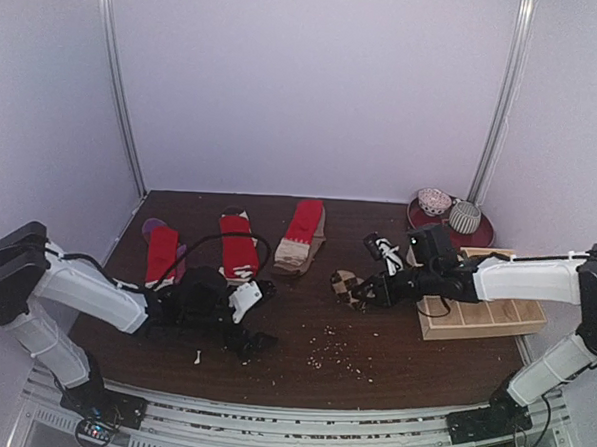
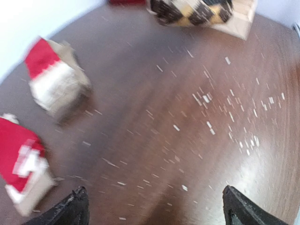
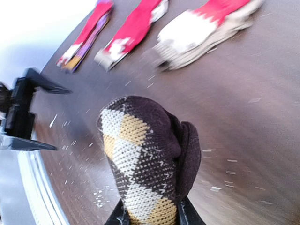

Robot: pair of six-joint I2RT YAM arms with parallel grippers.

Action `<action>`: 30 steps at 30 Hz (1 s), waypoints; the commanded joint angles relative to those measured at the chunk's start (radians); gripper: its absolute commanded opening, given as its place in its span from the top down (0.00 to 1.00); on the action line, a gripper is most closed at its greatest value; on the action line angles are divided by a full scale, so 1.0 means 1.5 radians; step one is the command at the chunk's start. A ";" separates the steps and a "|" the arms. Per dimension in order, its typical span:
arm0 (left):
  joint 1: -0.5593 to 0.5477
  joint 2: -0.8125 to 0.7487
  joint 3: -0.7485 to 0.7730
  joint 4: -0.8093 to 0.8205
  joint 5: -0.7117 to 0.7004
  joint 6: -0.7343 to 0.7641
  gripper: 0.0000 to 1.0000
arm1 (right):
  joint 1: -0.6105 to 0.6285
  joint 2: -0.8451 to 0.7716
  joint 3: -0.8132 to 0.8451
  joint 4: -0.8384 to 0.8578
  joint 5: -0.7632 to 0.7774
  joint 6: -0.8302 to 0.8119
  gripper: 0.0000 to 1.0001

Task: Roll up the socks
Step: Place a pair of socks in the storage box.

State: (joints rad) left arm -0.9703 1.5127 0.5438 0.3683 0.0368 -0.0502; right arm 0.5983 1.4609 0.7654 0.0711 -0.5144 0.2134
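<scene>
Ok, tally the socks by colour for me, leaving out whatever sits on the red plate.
Red socks: 3
Brown argyle sock: 1
Total: 4

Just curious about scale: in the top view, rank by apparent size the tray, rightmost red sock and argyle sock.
Largest, the tray; then the rightmost red sock; smallest, the argyle sock, bunched in the right gripper.

I see the argyle sock (image 3: pixel 140 159) dark brown, white and tan diamonds; middle sock (image 1: pixel 238 245) red, pale cuff (leftmost sock (image 1: pixel 161 251) red-purple); table (image 1: pixel 421 360) dark brown.
</scene>
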 commanded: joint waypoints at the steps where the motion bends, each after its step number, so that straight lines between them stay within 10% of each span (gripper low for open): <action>1: 0.004 -0.115 -0.013 0.026 -0.166 0.010 0.02 | -0.062 -0.089 0.019 -0.140 0.096 -0.006 0.92; 15: 0.088 -0.124 0.065 0.078 -0.147 -0.064 0.02 | -0.337 -0.226 0.011 -0.216 0.206 -0.157 0.89; 30: 0.088 -0.102 0.058 0.116 -0.129 -0.060 0.02 | -0.372 -0.045 0.132 -0.184 0.092 -0.465 0.86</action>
State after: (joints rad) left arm -0.8371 1.3514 0.6117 0.4774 -0.1967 -0.1307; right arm 0.0605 1.3663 0.9310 -0.2352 -0.3450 -0.3618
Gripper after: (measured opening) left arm 0.984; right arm 0.224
